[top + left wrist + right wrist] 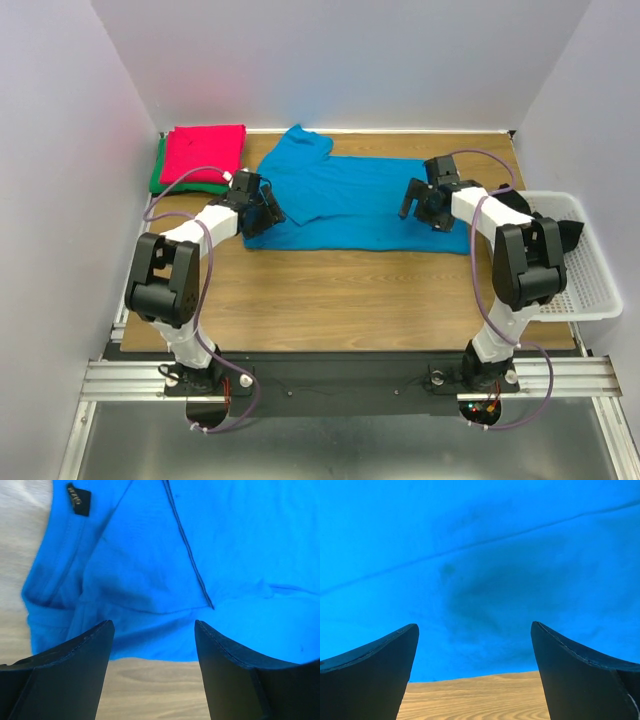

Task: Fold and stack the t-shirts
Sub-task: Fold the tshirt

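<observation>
A bright blue t-shirt (345, 200) lies spread across the middle of the wooden table, partly folded lengthwise, with a sleeve sticking out at the back. A folded pinkish red shirt (205, 152) lies on a folded green shirt (160, 172) at the back left. My left gripper (272, 212) is open and empty over the blue shirt's left end; its view shows the collar with a black label (78, 499). My right gripper (418, 205) is open and empty over the shirt's right end (480, 570), near its front edge.
A white mesh basket (585, 290) stands at the table's right edge with dark cloth in it. Bare wood (350, 300) lies between the blue shirt and the arm bases. White walls close in the left, back and right.
</observation>
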Available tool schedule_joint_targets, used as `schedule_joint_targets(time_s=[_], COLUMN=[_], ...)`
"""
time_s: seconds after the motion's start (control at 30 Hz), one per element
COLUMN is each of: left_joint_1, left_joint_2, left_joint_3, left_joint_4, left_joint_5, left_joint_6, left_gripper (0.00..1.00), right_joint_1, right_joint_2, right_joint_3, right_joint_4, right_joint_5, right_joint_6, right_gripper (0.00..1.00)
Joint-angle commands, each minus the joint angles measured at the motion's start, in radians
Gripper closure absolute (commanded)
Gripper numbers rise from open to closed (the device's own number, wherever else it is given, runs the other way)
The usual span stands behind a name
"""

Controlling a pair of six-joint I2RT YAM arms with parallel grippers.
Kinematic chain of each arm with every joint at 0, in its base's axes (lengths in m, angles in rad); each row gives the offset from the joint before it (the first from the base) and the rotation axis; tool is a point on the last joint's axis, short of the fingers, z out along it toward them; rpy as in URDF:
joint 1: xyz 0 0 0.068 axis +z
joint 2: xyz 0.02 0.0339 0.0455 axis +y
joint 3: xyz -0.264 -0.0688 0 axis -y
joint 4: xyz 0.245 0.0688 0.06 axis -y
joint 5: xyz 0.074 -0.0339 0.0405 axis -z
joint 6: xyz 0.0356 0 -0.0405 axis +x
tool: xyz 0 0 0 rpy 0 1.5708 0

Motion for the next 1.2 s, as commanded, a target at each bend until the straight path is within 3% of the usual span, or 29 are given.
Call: schedule_joint_targets(time_s=[0.0, 0.13, 0.3, 0.47, 0.57, 0.67, 0.8, 0.97, 1.17], left_joint_1=[-0.004, -0.004, -0.004, -0.004, -0.004, -0.003, -0.009, -0.017, -0.065], left_joint_2=[0.053, 0.081, 0.006, -0.098, -0.184, -0.285, -0.420, -0.593, -0.729], left_joint_3=[-0.005, -0.062, -0.183, -0.323, -0.422, -0.513, -0.551, -0.490, -0.423], left_joint_4=[0.088, 0.070, 0.061, 0.052, 0.045, -0.028, -0.094, -0.306, -0.288], left_joint_5=[0.017, 0.000, -0.062, -0.069, -0.045, -0.106, -0.080, -0.180, -0.105], left_joint_6=[-0.013, -0.024, -0.066, -0.095, -0.133, -0.191, -0.234, -0.273, -0.251], left_gripper=[0.23, 0.23, 0.23, 0.23, 0.23, 0.23, 0.20, 0.19, 0.18], right_joint_1=[0.006, 0.006, 0.008, 0.013, 0.034, 0.062, 0.066, 0.066, 0.068], right_joint_2=[0.024, 0.053, 0.025, -0.129, -0.234, -0.358, -0.514, -0.619, -0.666], right_joint_3=[-0.029, -0.066, -0.185, -0.377, -0.486, -0.596, -0.724, -0.710, -0.644], right_joint_4=[0.065, 0.072, 0.095, 0.119, 0.134, 0.131, 0.127, 0.084, 0.053], right_joint_5=[-0.021, -0.020, -0.024, -0.061, -0.166, -0.211, -0.249, -0.288, -0.268], right_joint_6=[-0.004, 0.011, 0.019, 0.034, 0.043, 0.057, 0.097, 0.099, 0.103], right_gripper=[0.00, 0.00, 0.00, 0.00, 0.00, 0.00, 0.00, 0.00, 0.00])
